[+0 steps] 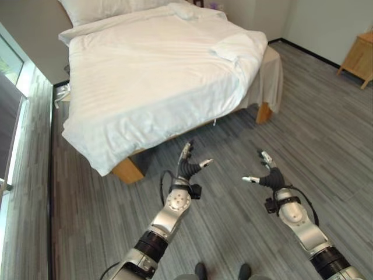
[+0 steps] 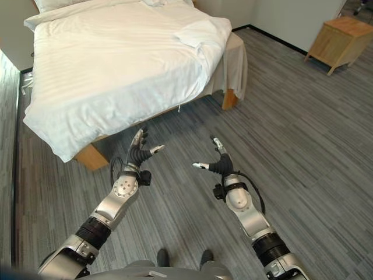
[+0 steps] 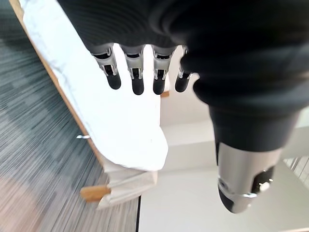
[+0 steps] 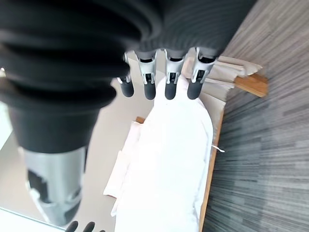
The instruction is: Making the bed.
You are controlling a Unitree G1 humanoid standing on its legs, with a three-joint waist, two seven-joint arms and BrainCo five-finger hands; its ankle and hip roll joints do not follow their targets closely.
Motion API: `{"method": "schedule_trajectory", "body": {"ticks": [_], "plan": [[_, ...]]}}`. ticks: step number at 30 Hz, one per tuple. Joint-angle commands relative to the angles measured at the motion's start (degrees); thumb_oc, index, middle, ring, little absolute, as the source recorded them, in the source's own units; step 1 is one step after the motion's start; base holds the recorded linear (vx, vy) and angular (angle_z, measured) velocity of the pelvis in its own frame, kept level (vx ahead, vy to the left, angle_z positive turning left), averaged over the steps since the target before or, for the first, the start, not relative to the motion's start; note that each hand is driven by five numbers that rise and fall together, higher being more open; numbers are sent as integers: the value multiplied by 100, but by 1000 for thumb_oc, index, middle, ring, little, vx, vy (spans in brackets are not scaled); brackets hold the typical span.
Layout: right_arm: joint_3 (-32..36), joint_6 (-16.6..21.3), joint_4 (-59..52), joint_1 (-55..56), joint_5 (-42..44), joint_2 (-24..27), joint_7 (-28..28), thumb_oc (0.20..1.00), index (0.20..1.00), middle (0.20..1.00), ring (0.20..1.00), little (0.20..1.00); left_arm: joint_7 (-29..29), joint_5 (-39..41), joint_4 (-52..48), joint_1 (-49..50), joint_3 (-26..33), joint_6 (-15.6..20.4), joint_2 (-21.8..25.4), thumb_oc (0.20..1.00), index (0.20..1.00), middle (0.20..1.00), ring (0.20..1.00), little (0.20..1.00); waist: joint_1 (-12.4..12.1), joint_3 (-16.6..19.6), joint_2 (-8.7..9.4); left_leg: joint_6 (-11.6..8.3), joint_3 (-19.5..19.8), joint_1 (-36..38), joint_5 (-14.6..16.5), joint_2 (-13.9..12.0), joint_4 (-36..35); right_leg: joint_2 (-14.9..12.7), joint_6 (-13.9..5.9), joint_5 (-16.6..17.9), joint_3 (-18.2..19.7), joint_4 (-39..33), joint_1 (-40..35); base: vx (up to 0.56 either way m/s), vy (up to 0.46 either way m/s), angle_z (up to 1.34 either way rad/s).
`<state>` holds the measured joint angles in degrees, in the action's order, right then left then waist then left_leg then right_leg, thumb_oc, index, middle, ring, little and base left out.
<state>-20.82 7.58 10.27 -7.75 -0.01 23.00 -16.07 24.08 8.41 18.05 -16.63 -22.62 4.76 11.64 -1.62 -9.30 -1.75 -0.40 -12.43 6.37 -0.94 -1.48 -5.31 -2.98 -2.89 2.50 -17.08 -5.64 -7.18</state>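
Hovering over the grey plank floor (image 1: 233, 134), left hand (image 1: 190, 166) and right hand (image 1: 269, 175) both have fingers spread and thumbs out, empty, well short of the bed. One bed (image 1: 131, 168) on wooden legs lies beyond, its white duvet (image 1: 145, 81) hanging over the near edge, one corner folded back at the far right. Farther off: two pillows (image 1: 99, 9) at the head, one wooden nightstand (image 2: 338, 38) at far right.

White duvet (image 1: 151, 76) spread over wooden-framed bed (image 1: 129, 170), one corner folded back (image 1: 233, 45) at far right. Two pillows at the head. Left hand (image 1: 189, 166) and right hand (image 1: 267, 173) raised above grey plank floor (image 1: 233, 227), fingers straight, touching nothing. Wooden nightstand (image 1: 358, 55) far right.
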Motion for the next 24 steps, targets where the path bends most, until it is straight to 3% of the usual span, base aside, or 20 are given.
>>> {"method": "schedule_trajectory", "body": {"ticks": [1, 5, 11, 16, 17, 18, 19, 20, 21, 22, 24], "plan": [[-87, 237, -224, -116, -128, -123, -192, 1000, 1000, 1000, 1000, 1000, -9, -95, 48, -333, -242, 262, -12, 1000, 1000, 1000, 1000, 1000, -76, 317, 169, -580, -39, 63, -3, -411, 31, -598, -804, -140, 106, 64, -212, 0, 0, 0], [-226, 242, -212, -2, -201, -191, -258, 1000, 1000, 1000, 1000, 1000, 17, 136, 116, -251, -344, 323, -81, 1000, 1000, 1000, 1000, 1000, -37, 316, 133, -574, -48, 100, 2, -408, 31, -585, -796, -164, 109, 64, -224, 0, 0, 0], [-378, 162, -232, 16, -75, -236, -352, 1000, 1000, 1000, 1000, 1000, -70, 1153, 144, -260, -653, 393, -343, 1000, 1000, 1000, 1000, 1000, 64, 264, 73, -547, 7, 95, -7, -400, 31, -551, -767, -218, 200, 64, -204, 0, 0, 0], [-502, 215, -360, -20, 56, -165, -322, 1000, 1000, 1000, 1000, 1000, -306, 1555, -40, -251, -1067, 458, -447, 1000, 1000, 1000, 1000, 1000, 286, 2, -111, -573, 2, 243, -49, -507, 31, -348, -593, -366, 405, 65, -210, 26, -93, 0], [-528, 232, -350, -30, 57, -143, -295, 1000, 1000, 1000, 1000, 1000, -325, 1588, -45, -231, -1085, 507, -449, 1000, 1000, 1000, 1000, 1000, 291, -83, -122, -600, -35, 246, -71, -532, 175, -326, -551, -393, 460, 82, -228, -15, -167, -19], [-585, 266, -324, -128, 63, -113, -268, 1000, 1000, 1000, 1000, 1000, -316, 1698, -51, -252, -1087, 640, -448, 1000, 1000, 1000, 1000, 1000, 260, -334, -98, -730, -15, -223, -98, -628, 1218, -298, -409, -418, 559, 105, -282, -39, -164, -39], [-591, 274, -344, -182, 109, -111, -268, 1000, 1000, 1000, 1000, 1000, -303, 1791, -48, -267, -1106, 677, -479, 1000, 1000, 1000, 1000, 1000, 211, -421, -109, -824, 42, -465, -444, -730, 1694, -262, -328, -447, 599, 97, -360, -76, -218, -62], [-605, 271, -407, -277, 197, -93, -269, 1000, 1000, 1000, 1000, 1000, -264, 1925, -57, -325, -1164, 707, -498, 1000, 1000, 1000, 1000, 1000, 138, -604, -102, -1079, 246, -890, -1070, -867, 2475, -250, -226, -428, 648, 108, -427, -22, -271, -62], [-660, 237, -483, -435, 167, -41, -332, 1000, 1000, 1000, 1000, 1000, -197, 1987, -87, -457, -1254, 745, -579, 1000, 1000, 1000, 1000, 1000, 118, -772, -42, -1065, 368, -1456, -1335, -963, 3193, -280, -108, -476, 620, 109, -483, 12, -294, -48], [-712, 214, -443, -483, 103, -50, -395, 1000, 1000, 1000, 1000, 1000, -139, 2045, -99, -503, -1288, 781, -636, 1000, 1000, 1000, 1000, 1000, 114, -796, -12, -936, 223, -1622, -1232, -954, 3232, -276, -80, -538, 655, 86, -519, 125, -236, -22], [-800, 187, -387, -565, 58, -46, -495, 1000, 1000, 1000, 1000, 1000, -56, 2057, -161, -507, -1350, 818, -726, 1000, 1000, 1000, 1000, 1000, 56, -760, -131, -735, 21, -1834, -942, -751, 2723, -170, -97, -744, 851, 64, -592, 282, -63, -8]]}}
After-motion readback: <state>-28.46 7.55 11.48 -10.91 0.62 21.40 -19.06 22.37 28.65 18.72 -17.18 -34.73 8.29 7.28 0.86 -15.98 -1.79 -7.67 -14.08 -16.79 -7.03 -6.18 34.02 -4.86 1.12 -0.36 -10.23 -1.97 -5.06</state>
